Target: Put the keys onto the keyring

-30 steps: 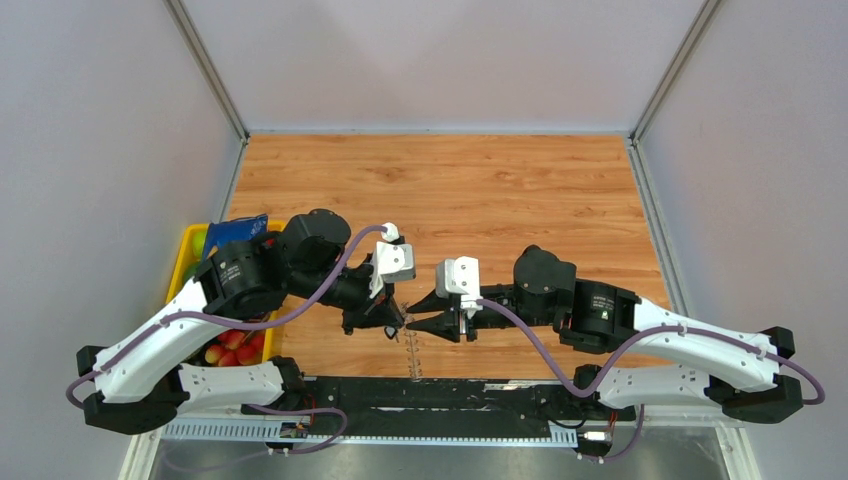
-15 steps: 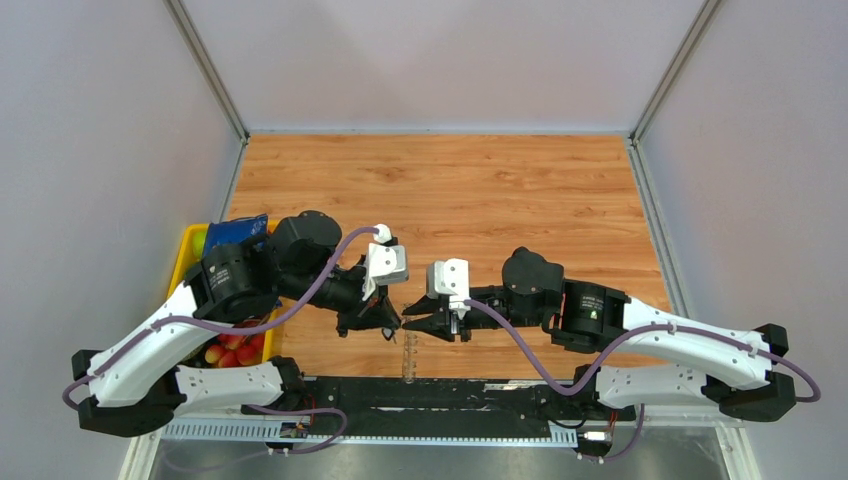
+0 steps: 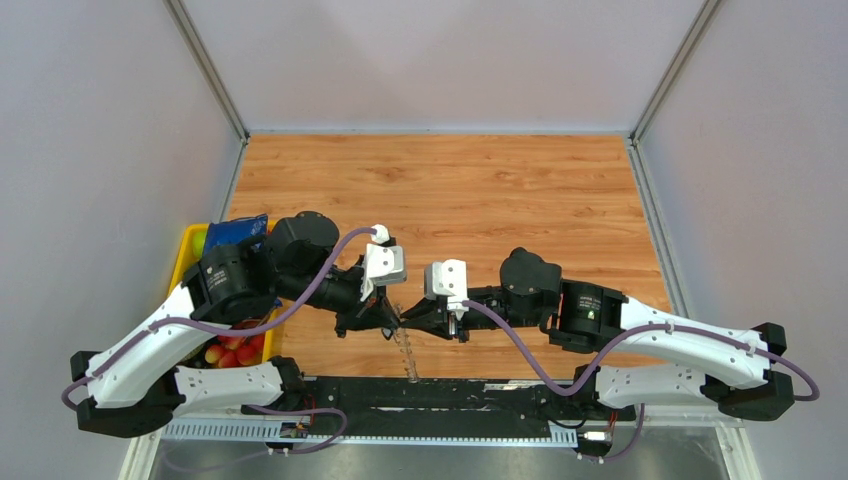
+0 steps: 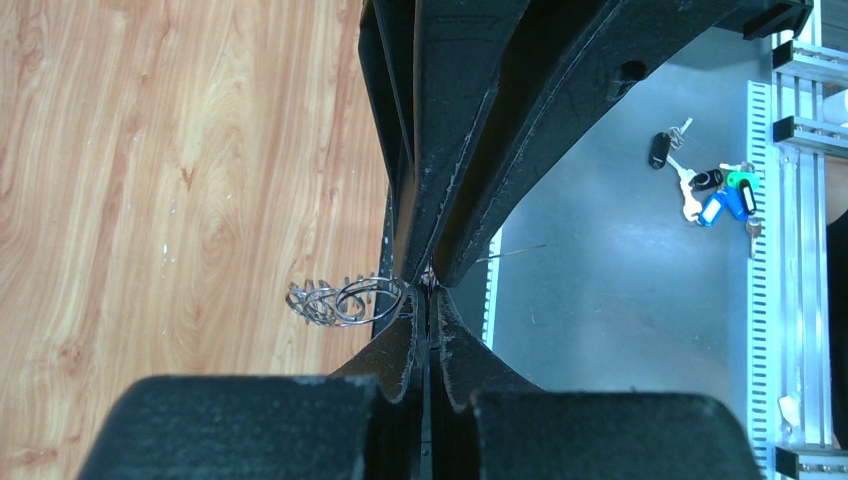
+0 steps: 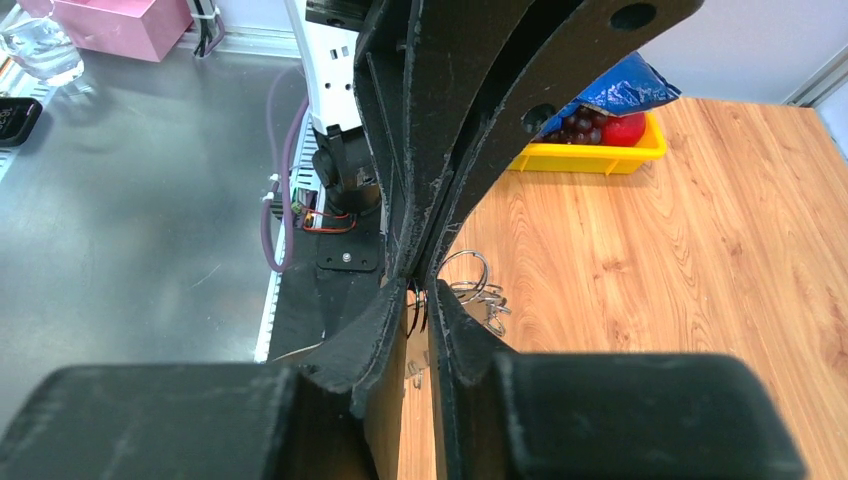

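Small linked steel loops of the keyring (image 4: 345,300) stick out beside my left gripper (image 4: 430,298), which is shut on its wire high above the table's near edge. My right gripper (image 5: 420,290) meets it tip to tip. Its fingers stand a thin slit apart with the keyring's (image 5: 468,272) wire in the slit. From above, the left gripper (image 3: 390,322) and the right gripper (image 3: 408,318) touch noses, and small rings (image 3: 408,355) trail below them. A black-headed key (image 4: 658,150) and a bunch of coloured keys (image 4: 722,190) lie on the grey surface off the table.
A yellow basket (image 3: 190,250) of fruit with a blue bag (image 3: 235,232) on it stands at the table's left edge. A slotted metal rail (image 4: 790,200) runs along the near side. A pink box (image 5: 110,25) sits on the grey bench.
Both arms have shifted a little to the left. The right gripper has closed up to the left one's tips, and its fingers have narrowed around the ring wire.
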Robot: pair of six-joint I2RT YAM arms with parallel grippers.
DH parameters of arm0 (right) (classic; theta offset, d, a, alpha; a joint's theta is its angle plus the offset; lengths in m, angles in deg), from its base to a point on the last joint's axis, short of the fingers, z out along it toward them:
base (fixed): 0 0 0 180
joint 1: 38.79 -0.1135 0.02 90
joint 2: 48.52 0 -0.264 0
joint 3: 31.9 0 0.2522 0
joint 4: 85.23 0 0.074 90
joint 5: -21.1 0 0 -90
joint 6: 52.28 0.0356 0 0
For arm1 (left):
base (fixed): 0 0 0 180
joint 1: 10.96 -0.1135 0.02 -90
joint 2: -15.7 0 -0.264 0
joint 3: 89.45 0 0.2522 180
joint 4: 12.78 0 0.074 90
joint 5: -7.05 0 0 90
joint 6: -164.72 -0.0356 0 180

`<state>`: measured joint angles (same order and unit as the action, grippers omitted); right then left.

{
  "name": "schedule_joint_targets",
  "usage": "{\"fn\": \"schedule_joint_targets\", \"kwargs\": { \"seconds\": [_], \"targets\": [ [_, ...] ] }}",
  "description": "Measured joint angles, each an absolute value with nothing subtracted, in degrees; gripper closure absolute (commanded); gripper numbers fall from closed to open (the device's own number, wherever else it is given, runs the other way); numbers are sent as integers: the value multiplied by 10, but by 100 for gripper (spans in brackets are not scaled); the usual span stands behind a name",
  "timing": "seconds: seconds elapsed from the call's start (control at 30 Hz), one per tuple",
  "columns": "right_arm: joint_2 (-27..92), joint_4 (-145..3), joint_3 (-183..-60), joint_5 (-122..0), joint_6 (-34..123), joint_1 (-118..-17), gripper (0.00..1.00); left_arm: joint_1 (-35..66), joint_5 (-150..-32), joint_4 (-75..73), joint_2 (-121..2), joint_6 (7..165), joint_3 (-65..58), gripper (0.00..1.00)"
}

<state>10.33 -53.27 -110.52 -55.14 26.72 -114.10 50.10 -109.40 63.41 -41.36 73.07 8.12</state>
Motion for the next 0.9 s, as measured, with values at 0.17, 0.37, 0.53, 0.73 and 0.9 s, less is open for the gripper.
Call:
{"fn": "schedule_joint_targets", "kwargs": {
  "seconds": [0.17, 0.37, 0.53, 0.73, 0.9],
  "targets": [
    [103, -534, -1105, -549, 267, -1141, 86, 501, -1094, 634, -413, 731, 81, 100],
    [106, -537, -1105, -548, 267, -1141, 89, 501, -1094, 634, -412, 731, 81, 100],
    [110, -539, -1105, -543, 268, -1141, 99, 501, -1094, 638, -410, 731, 80, 100],
    [115, -542, -1105, -537, 271, -1141, 100, 501, -1094, 645, -408, 730, 79, 98],
    [113, -552, -1102, -539, 276, -1141, 100, 501, -1094, 638, -400, 730, 74, 81]
  ]
}}
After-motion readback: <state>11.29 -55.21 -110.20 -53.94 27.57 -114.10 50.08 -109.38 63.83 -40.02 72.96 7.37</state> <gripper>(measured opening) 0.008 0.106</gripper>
